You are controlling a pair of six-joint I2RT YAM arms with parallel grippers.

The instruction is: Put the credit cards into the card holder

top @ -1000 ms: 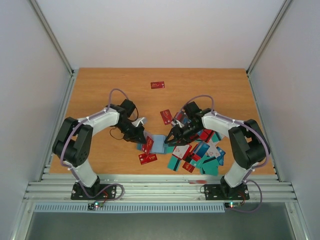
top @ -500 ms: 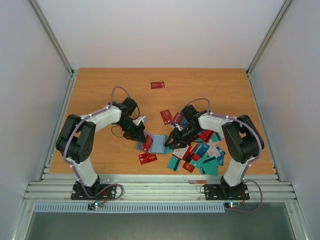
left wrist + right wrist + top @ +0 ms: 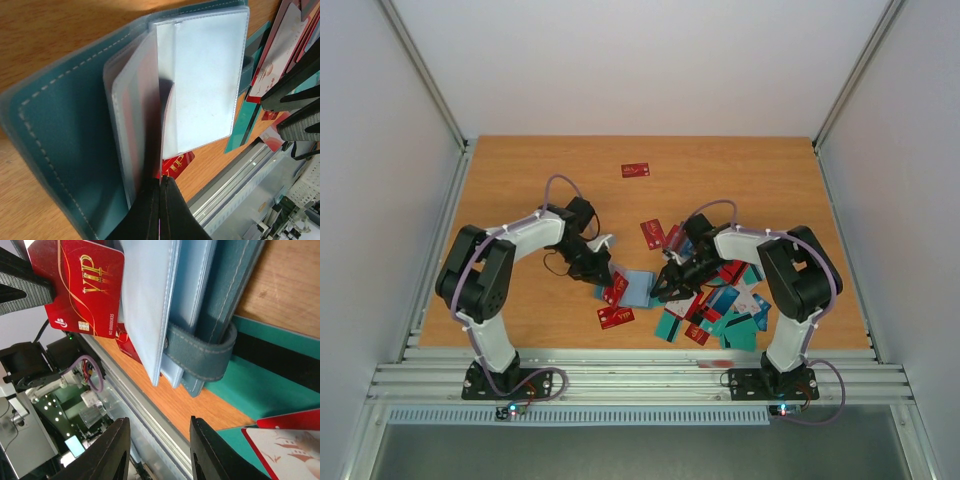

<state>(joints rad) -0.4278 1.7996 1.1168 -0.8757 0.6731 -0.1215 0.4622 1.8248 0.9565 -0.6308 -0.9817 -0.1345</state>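
L gripper (image 3: 161,189), bottom centre of the left-wrist view, has its fingers pressed together on a red VIP card at the open teal-blue stitched folding card holder (image 3: 65,125), which sits mid-frame in the top view on the orange-brown wooden table (image 3: 520,180), btw both arms. R gripper (image 3: 159,426) hangs w/ fingers apart, nothing btw them, just beside the holder's strap edge. Thin red, teal, blue & white plastic credit cards (image 3: 720,312) lie heaped lower right of centre; one red VIP card (image 3: 85,285) overlaps the holder, upper left of the right-wrist view.
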